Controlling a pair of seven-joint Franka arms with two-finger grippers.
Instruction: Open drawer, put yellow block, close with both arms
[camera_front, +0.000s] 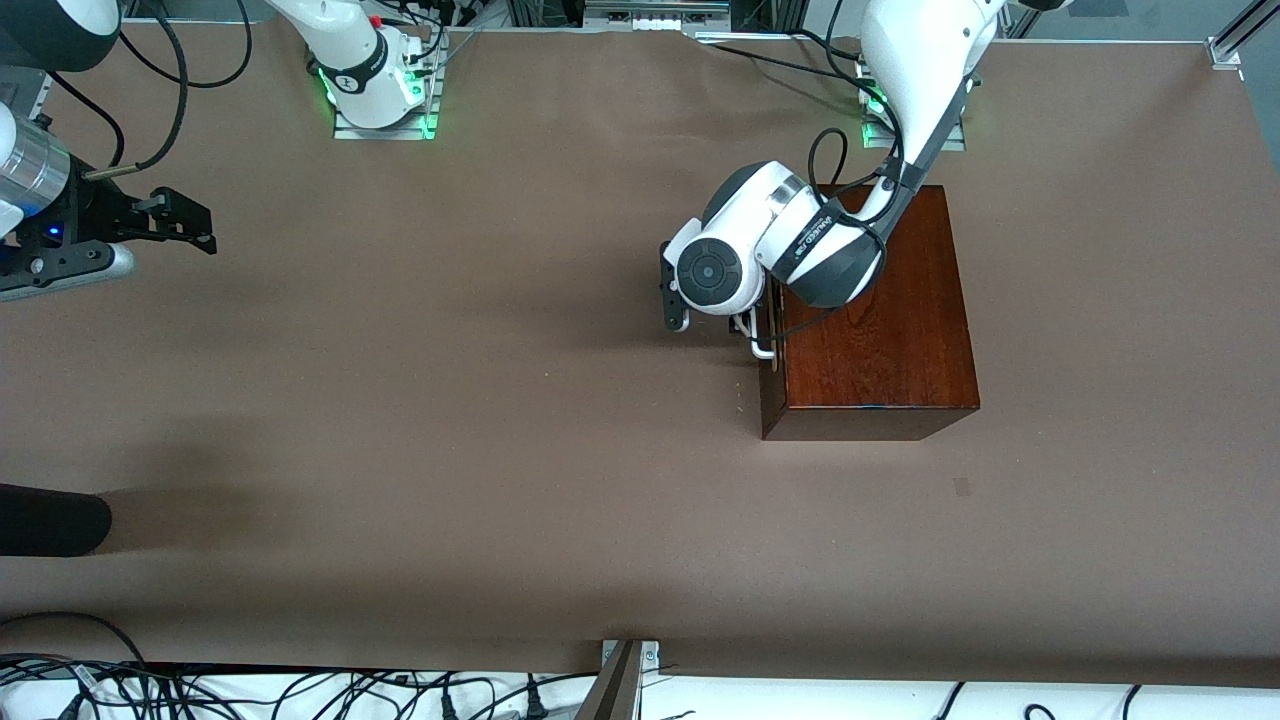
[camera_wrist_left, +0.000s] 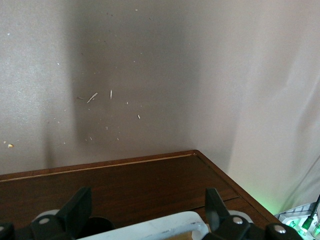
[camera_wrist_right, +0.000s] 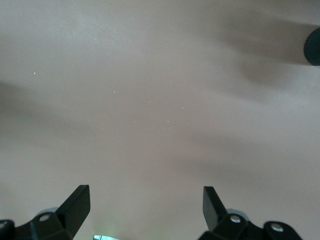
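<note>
The dark red-brown wooden box (camera_front: 880, 320) stands toward the left arm's end of the table. Its drawer front (camera_wrist_left: 150, 180) looks flush with the box, and the white bar handle (camera_front: 760, 345) (camera_wrist_left: 165, 225) faces the right arm's end. My left gripper (camera_wrist_left: 145, 202) hangs at that handle, open, its black fingers (camera_wrist_left: 77, 205) wide apart with the bar between them and not clamped. The left wrist (camera_front: 775, 250) covers most of this in the front view. My right gripper (camera_front: 185, 225) (camera_wrist_right: 145, 200) waits open over bare table at the right arm's end. The yellow block is out of view.
A dark rounded object (camera_front: 50, 520) (camera_wrist_right: 314, 47) lies near the front camera at the right arm's end. The arm bases (camera_front: 385, 100) stand along the edge farthest from the front camera. Cables (camera_front: 300, 695) run past the table edge nearest it.
</note>
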